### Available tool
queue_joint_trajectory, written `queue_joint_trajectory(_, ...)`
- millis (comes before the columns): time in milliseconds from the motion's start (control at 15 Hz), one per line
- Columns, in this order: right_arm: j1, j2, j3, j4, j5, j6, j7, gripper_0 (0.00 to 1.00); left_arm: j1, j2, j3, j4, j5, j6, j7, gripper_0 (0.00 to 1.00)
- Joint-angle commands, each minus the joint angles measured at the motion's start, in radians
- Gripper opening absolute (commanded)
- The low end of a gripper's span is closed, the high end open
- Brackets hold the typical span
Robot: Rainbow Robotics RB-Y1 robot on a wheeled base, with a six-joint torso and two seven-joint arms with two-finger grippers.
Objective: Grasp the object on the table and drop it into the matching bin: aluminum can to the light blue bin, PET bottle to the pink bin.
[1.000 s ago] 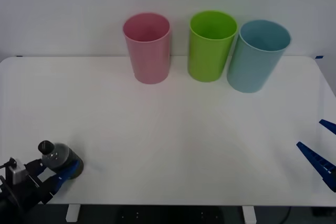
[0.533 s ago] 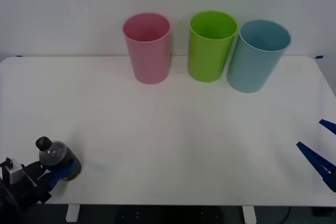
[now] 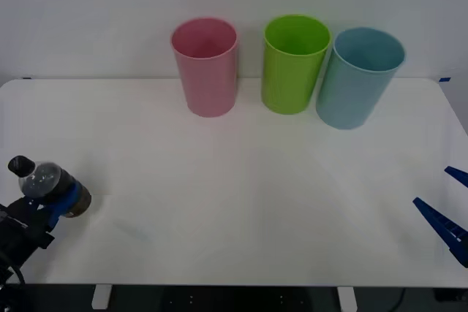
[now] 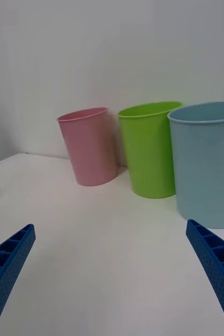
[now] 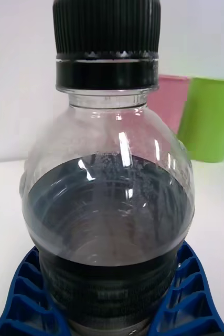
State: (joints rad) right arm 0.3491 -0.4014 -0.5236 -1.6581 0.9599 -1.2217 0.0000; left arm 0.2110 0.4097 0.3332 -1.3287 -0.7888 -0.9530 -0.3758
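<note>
My left gripper (image 3: 62, 202) is shut on the PET bottle (image 3: 45, 182), a small clear bottle with a dark label and a black cap, at the table's (image 3: 241, 202) front left. The bottle (image 5: 109, 199) stands upright between the blue fingers (image 5: 22, 294), held above the tabletop. The pink bin (image 3: 205, 66) stands at the back left of centre, and the light blue bin (image 3: 357, 77) at the back right. My right gripper (image 3: 444, 210) hangs open at the table's front right edge; from its wrist I see the pink bin (image 4: 89, 146) and the light blue bin (image 4: 208, 163) ahead.
A lime green bin (image 3: 293, 63) stands between the pink and light blue ones, close against the light blue bin. A white wall runs behind the table. The wide white tabletop lies between the bottle and the row of bins.
My left gripper has lifted the bottle off the table and carried it to the left and upward. The right arm has stayed still.
</note>
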Motion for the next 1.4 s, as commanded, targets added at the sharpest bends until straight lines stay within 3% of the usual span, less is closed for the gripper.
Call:
queue_joint_trajectory(67, 0.0, 0.0, 0.0, 0.0, 0.0, 0.0, 0.0, 1.0, 0.004, 0.0, 0.027, -0.069, 0.019, 0.049, 0.074, 0.0)
queue_joint_trajectory(533, 0.0, 0.0, 0.0, 0.0, 0.0, 0.0, 0.0, 1.0, -0.087, 0.0, 0.018, -0.274, -0.073, 0.177, 0.388, 0.0)
queue_joint_trajectory(1067, 0.0, 0.0, 0.0, 0.0, 0.0, 0.0, 0.0, 1.0, -0.371, 0.0, -0.022, -0.273, -0.234, 0.275, 0.643, 0.0)
queue_joint_trajectory(1400, 0.0, 0.0, 0.0, 0.0, 0.0, 0.0, 0.0, 1.0, -0.522, 0.0, -0.097, -0.231, -0.333, 0.35, 0.663, 0.0)
